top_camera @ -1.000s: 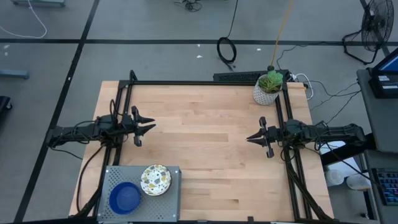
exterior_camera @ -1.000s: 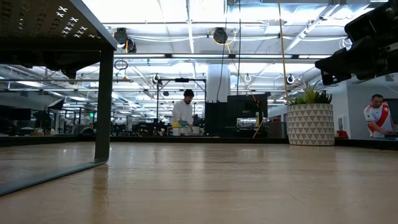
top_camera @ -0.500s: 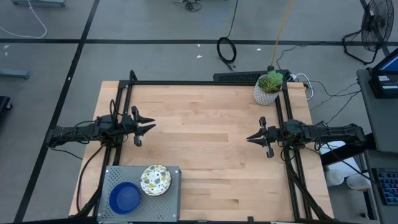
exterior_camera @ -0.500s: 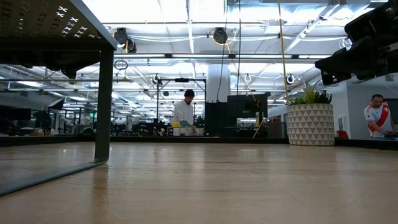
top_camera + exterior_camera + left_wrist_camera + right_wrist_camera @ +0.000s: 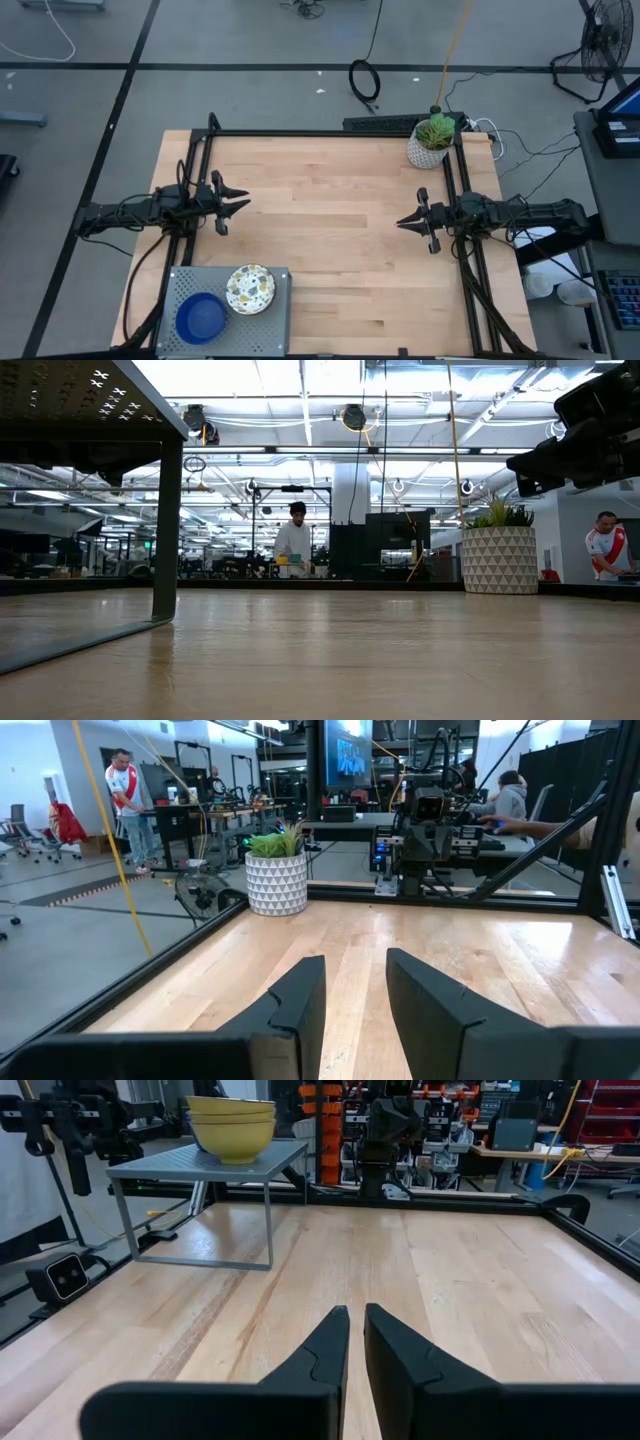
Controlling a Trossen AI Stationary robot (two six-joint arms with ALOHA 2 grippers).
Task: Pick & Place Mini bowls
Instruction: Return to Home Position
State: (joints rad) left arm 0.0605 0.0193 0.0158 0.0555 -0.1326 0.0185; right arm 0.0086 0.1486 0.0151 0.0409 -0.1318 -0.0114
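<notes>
The light wooden table (image 5: 330, 230) fills the centre of the high view. At the lower left of that frame, a grey perforated metal shelf (image 5: 180, 285) stands on the table. Both stacks rest on the shelf top. The cream-white speckled mini bowls (image 5: 250, 289) sit toward its right edge, and the deep blue mini bowls (image 5: 201, 317) lie just beside them, lower left. The number per stack cannot be counted from above. No bowl is seen on the bare table, so placement is judged complete.

The left end effector (image 5: 240, 205) is held at centre left, released, with a clear gap between its fingers and nothing grasped. The right end effector (image 5: 402, 222) is held at centre right, clenched almost to a slit, also empty. A white patterned pot with a green plant (image 5: 431, 143) stands at the upper right, near the right arm.

Both arms are judged to be at or close to home. Any remaining travel should be kept slow and raised. The left arm, being nearer the shelf, should be kept clear of it so that the stacks are not jolted. The right arm should be kept clear of the pot.
</notes>
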